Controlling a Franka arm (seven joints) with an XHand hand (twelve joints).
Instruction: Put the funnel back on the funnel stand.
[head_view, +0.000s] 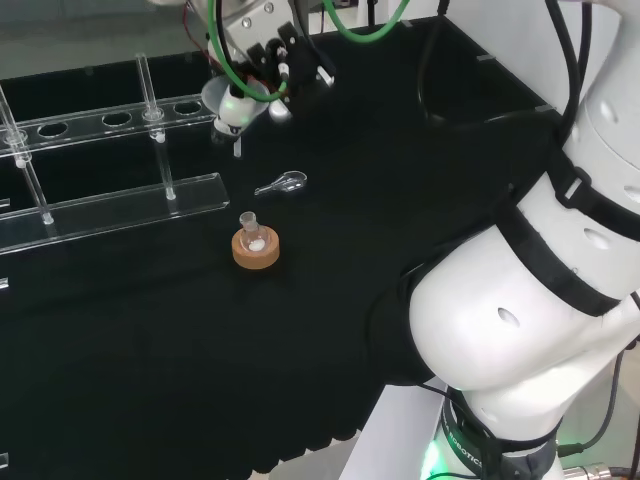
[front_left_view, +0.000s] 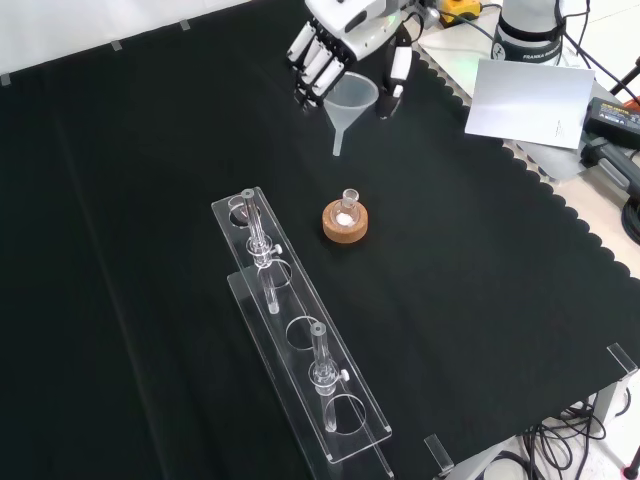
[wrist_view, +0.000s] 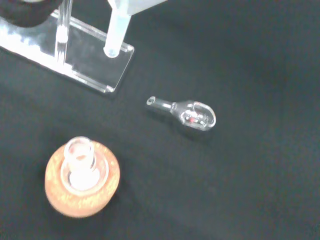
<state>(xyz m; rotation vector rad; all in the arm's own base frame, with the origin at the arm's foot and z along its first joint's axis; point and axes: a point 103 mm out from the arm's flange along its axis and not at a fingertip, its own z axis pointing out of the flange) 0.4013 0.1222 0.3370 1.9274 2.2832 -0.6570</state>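
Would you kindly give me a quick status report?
Robot hand shut on funnel, held above cloth. Funnel stand not reached. Small flask on cork ring between.

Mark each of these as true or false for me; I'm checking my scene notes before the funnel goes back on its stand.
1. The hand holds the funnel above the cloth. True; its fingers curl round the cone.
2. The funnel already sits in a hole of the funnel stand. False; it hangs in the air, away from the stand.
3. A small flask stands upright in a cork ring. True.
4. The small glass piece near the flask stands upright. False; it lies on its side on the cloth.
5. The funnel's stem points downward. True.
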